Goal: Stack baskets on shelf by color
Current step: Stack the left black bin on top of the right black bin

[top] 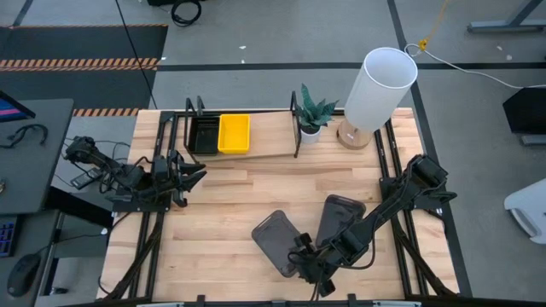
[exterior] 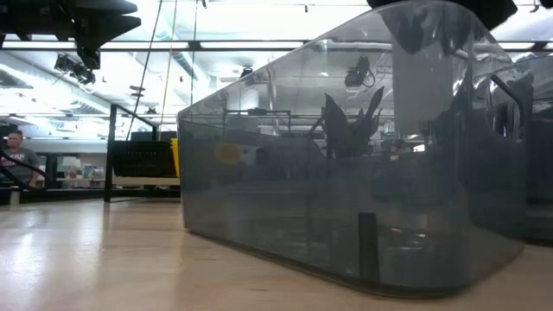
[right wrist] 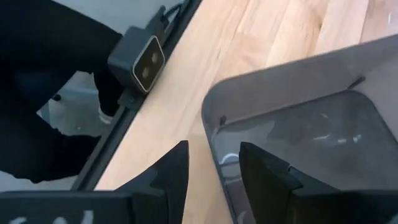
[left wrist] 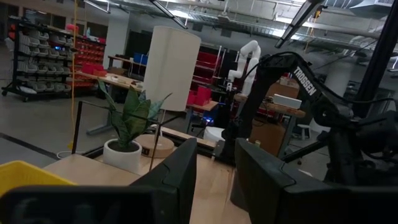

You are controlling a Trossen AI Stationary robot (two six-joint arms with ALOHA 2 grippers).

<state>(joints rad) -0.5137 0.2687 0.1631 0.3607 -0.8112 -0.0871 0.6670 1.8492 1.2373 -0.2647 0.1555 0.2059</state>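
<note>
Translucent dark grey basket (exterior: 346,173), rounded corners, glossy

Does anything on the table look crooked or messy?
Yes. Two grey baskets lie askew on the table's near side, turned at different angles, not on the shelf where the black basket and yellow basket sit side by side. The right gripper is at one grey basket's corner.
</note>
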